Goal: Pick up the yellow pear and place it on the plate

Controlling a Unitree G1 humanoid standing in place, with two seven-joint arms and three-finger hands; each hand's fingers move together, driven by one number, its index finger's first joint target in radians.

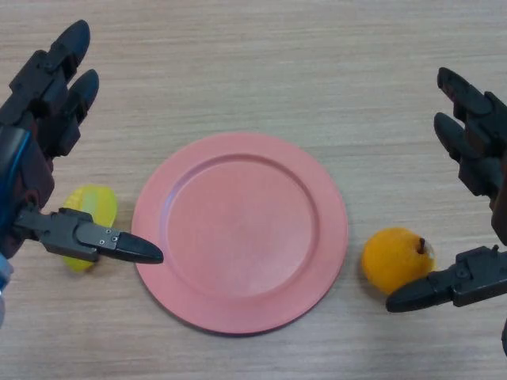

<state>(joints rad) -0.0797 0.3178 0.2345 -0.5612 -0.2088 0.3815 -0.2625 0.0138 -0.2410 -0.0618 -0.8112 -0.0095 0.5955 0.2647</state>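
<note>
1. I see a round pink plate (240,231) lying flat on the pale wood-grain table (261,63), roughly at the centre of the head view
2. A small yellow-green thing like a toy corn cob rests on the table just beside the plate's left rim, not on the plate; part of it is hidden behind my left thumb
3. My black left hand (43,119) hangs over the table's left side, fingers straight and spread wide from the thumb, holding nothing; the thumb tip reaches across the yellow-green thing to the plate's edge, though I cannot tell whether it touches either
4. A rounder orange-yellow fruit with a dark stem (398,258) sits on the table near the plate's right rim, apart from it
5. My black right hand (475,150) hangs over the right side, likewise wide and holding nothing; its thumb lies in front of the orange-yellow fruit, contact unclear
</note>
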